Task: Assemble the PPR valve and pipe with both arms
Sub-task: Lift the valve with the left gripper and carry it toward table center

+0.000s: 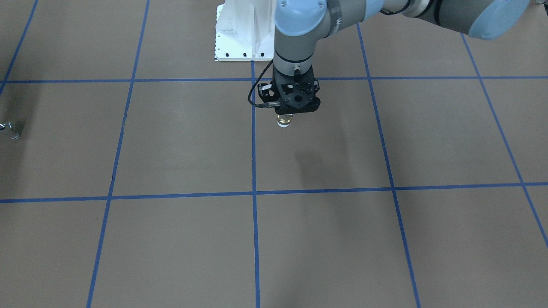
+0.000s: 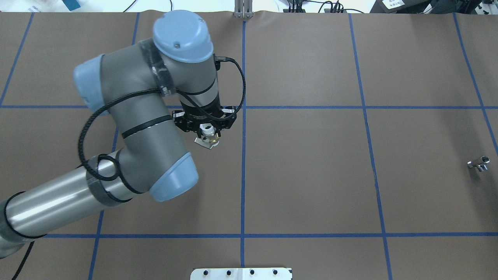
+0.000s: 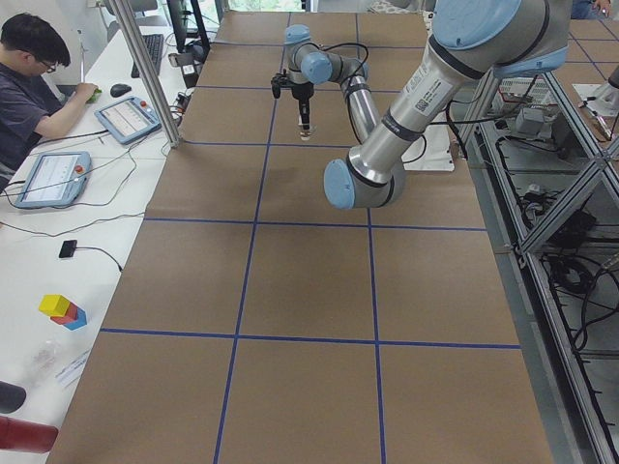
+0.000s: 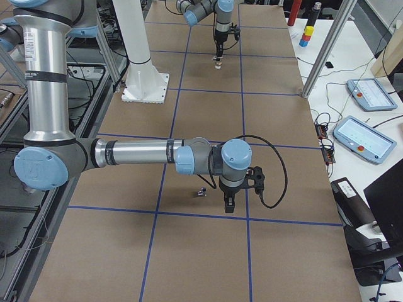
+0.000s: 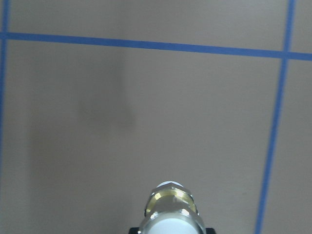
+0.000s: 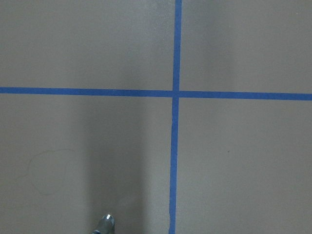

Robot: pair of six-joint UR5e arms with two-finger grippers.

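Observation:
My left gripper (image 2: 209, 137) points down, shut on the PPR valve (image 2: 208, 134) and holding it above the table. The valve's white end and brass band show under the gripper in the front view (image 1: 284, 120) and at the bottom of the left wrist view (image 5: 170, 207). The pipe (image 2: 479, 163), a small silvery stub, lies on the brown table far to the right, also at the left edge of the front view (image 1: 10, 129). My right gripper (image 4: 230, 202) hovers just beside the pipe (image 4: 200, 192). I cannot tell whether it is open. The pipe's tip shows in the right wrist view (image 6: 105, 224).
The white bolted pedestal (image 2: 241, 273) stands at the near table edge, between the arms. Blue tape lines (image 2: 243, 155) grid the brown table. An operator (image 3: 34, 87) sits with tablets at the side bench beyond an aluminium post (image 3: 145, 68).

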